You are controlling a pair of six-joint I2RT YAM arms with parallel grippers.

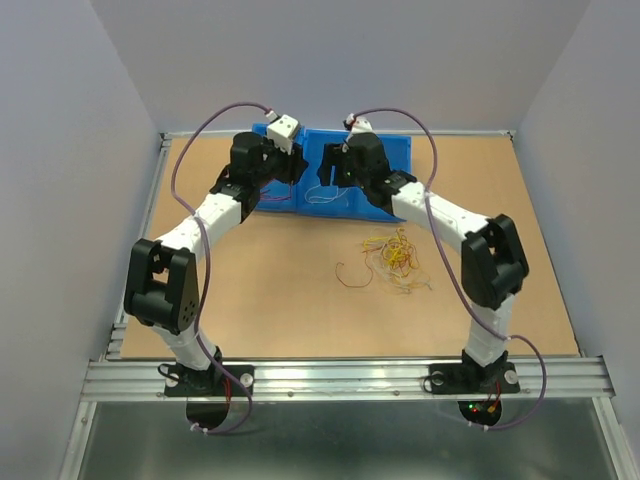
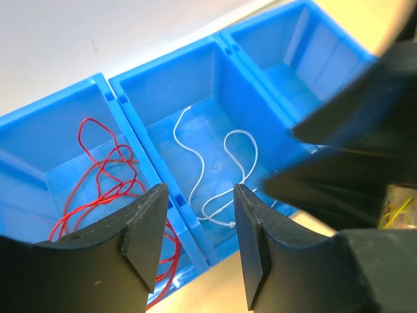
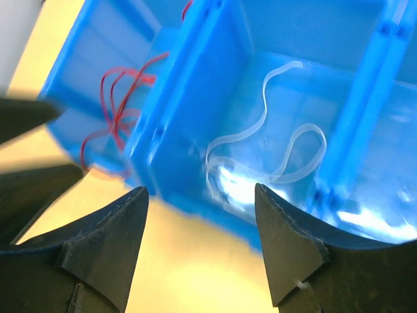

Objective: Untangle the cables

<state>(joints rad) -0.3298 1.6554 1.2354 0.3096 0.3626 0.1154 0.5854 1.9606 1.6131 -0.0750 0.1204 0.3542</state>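
A tangle of thin yellow-orange and red cables [image 1: 395, 256] lies on the table in front of the blue bin [image 1: 396, 150]. Both grippers hover over the bin's near edge. Loose red cables [image 2: 104, 182] lie in the bin's left compartment and a white cable [image 2: 221, 166] lies in the middle one. My left gripper [image 2: 199, 225] is open with nothing between its fingers, above the divider between those compartments. My right gripper [image 3: 202, 225] is also open and holds nothing. It hangs over the bin's front wall, with the white cable [image 3: 273, 153] below it and the red cables [image 3: 120, 104] to its left.
The bin [image 2: 127, 107] has three compartments side by side. The two grippers [image 1: 290, 172] [image 1: 335, 172] are close together, and each one's dark fingers [image 2: 352, 143] show in the other's wrist view. A single red wire [image 1: 350, 278] trails left of the tangle.
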